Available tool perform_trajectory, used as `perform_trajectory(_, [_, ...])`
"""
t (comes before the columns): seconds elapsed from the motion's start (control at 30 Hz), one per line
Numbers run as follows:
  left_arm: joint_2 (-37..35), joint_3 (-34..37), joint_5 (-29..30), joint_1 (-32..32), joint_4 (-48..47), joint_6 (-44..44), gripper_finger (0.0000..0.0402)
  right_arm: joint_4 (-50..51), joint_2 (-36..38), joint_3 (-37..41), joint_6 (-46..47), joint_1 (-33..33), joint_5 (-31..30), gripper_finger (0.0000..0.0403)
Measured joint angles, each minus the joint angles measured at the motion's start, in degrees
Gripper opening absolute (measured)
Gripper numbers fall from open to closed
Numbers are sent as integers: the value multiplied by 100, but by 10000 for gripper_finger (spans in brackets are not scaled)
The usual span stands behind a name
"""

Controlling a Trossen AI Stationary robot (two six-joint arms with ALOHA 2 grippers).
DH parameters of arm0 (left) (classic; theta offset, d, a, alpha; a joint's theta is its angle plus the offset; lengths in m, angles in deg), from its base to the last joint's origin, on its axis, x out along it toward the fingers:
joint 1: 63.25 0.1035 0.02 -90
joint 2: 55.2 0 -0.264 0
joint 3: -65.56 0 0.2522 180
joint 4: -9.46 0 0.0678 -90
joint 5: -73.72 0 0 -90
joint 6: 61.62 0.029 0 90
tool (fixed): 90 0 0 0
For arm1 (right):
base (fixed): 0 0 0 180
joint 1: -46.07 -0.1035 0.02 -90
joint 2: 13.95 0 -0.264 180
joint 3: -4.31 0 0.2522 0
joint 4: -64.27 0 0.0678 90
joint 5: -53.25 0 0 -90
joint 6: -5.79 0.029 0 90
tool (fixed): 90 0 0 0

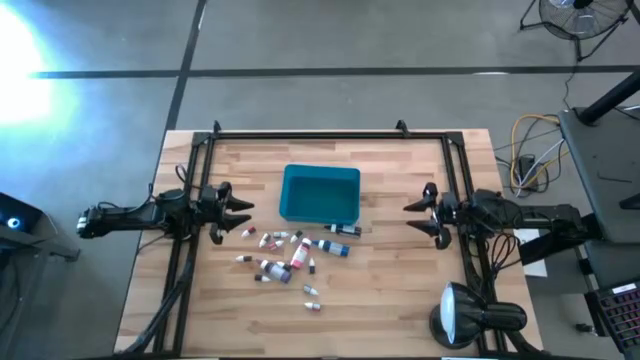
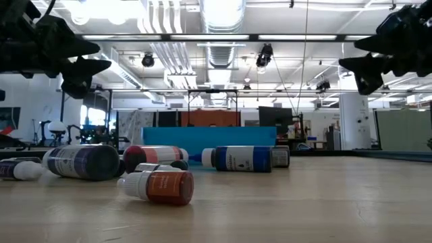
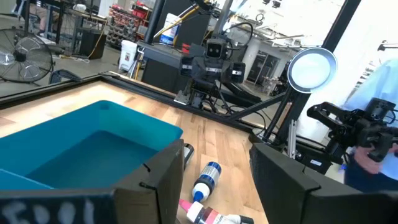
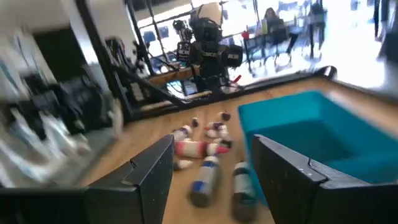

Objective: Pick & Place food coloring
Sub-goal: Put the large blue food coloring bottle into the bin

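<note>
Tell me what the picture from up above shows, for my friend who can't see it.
A teal bin sits in the middle of a wooden table, with little food coloring bottles lying scattered just in front of it. The left gripper and right gripper wait on either side, jaws open and empty. A round lamp stands at one corner.

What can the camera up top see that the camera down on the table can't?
Only the high view shows the whole wooden table, the round lamp, and both arms: the left end effector and right end effector, both open and empty, one on each side of the bin.

Only the low view shows the room's ceiling lights and the little bottles up close, like the blue-labelled bottle lying on its side.

Both show the teal bin and the food coloring bottles scattered on the table outside it.
</note>
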Motion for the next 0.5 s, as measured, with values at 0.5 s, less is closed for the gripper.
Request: perform_trajectory(0.5, [1,-1,1,-1,-25,0,161,-493,-1108,-184,4043,-17,192,206])
